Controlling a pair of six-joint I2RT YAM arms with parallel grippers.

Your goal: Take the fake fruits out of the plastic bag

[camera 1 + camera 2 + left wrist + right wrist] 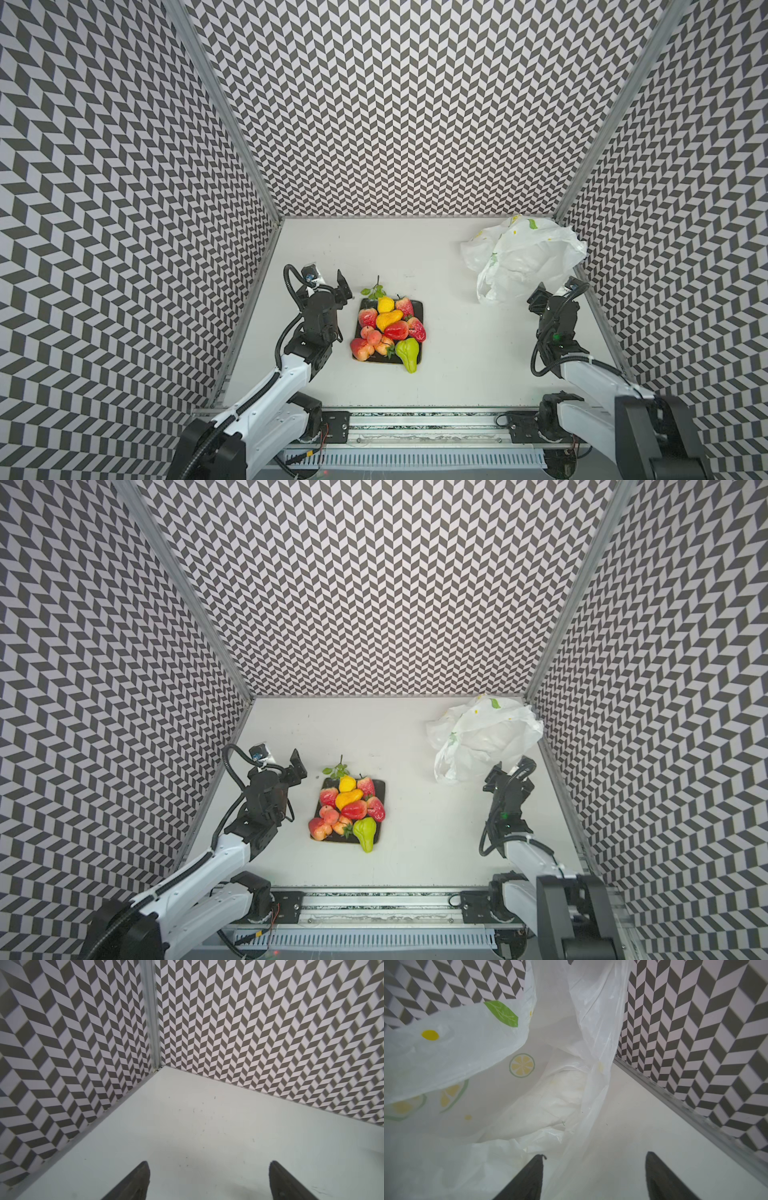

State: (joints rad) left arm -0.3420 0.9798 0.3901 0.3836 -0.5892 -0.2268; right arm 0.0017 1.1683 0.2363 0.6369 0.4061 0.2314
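The left gripper (208,1162) and right gripper (594,1155) are both gaping, holding nothing. Film of the bag (471,1059) is sagging just beside the right one; any withdrawal risks snagging and dragging it.

Bare table (453,332) lies open between plate (419,306) and plastic bag (523,257)

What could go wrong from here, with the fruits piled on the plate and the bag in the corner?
1. Film of the bag hangs close by a finger of the open right gripper; pulling back might drag it.
2. The green pear overhangs the edge of the plate; a nudge from the nearby left gripper could roll it off.
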